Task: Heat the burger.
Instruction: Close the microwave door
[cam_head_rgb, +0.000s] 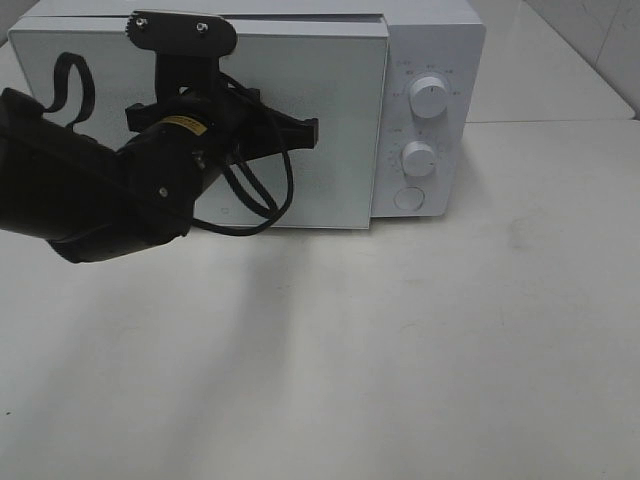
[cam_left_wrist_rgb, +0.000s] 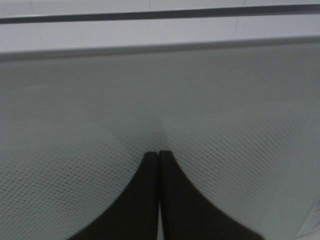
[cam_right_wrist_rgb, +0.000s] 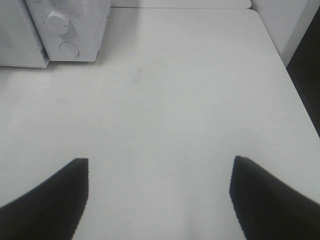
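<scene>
The burger is out of view. A white microwave (cam_head_rgb: 430, 60) stands at the back of the table, and its door (cam_head_rgb: 340, 120) lies flat against the front or nearly so. My left gripper (cam_head_rgb: 312, 130) is shut with nothing in it, its tips at the door. In the left wrist view the closed fingertips (cam_left_wrist_rgb: 159, 154) rest against the door's dotted window (cam_left_wrist_rgb: 240, 150). My right gripper (cam_right_wrist_rgb: 160, 161) hangs open and holds nothing, over bare table to the right of the microwave (cam_right_wrist_rgb: 75, 30); it does not show in the exterior high view.
The microwave's control panel carries two round knobs (cam_head_rgb: 429, 98) (cam_head_rgb: 418, 158) and a round button (cam_head_rgb: 408, 198). The left arm and its cable (cam_head_rgb: 270, 200) cross in front of the door. The white table (cam_head_rgb: 400, 350) ends at its right edge (cam_right_wrist_rgb: 295, 90).
</scene>
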